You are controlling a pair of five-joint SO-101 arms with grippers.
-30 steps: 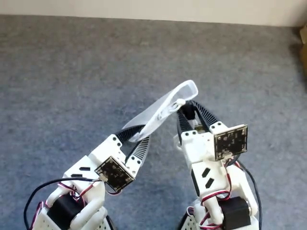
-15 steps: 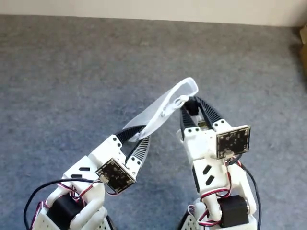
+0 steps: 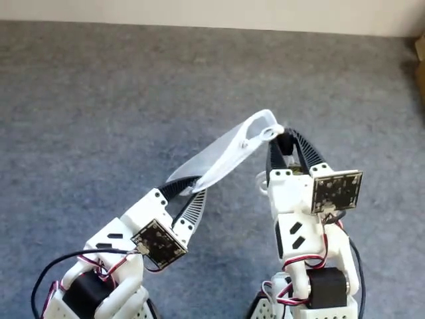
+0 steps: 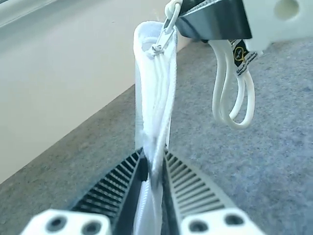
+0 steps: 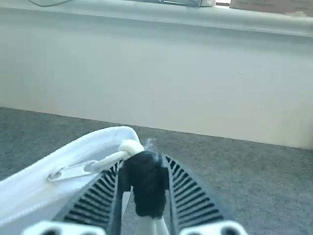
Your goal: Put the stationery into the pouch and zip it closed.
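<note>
A translucent white pouch (image 3: 222, 158) hangs stretched in the air between both arms, above the grey carpet. My left gripper (image 3: 190, 189) is shut on its near end; the left wrist view shows the pouch (image 4: 155, 103) pinched between the ribbed fingers (image 4: 188, 176). My right gripper (image 3: 281, 142) is shut on the black-and-white zipper pull (image 5: 143, 177) at the pouch's far end. The metal slider tab (image 5: 73, 171) lies right beside the fingers on the pouch (image 5: 44, 181). A white cord loop (image 4: 234, 98) dangles under the right gripper. No stationery is visible.
Grey carpet (image 3: 99, 100) spreads all around the arms. A pale wall (image 3: 199, 13) runs along the far edge. A brown object (image 3: 421, 66) pokes in at the right edge.
My right gripper has shifted right and a little farther away with the zipper pull, drawing the slider toward the pouch's far end. The left arm has stayed put.
</note>
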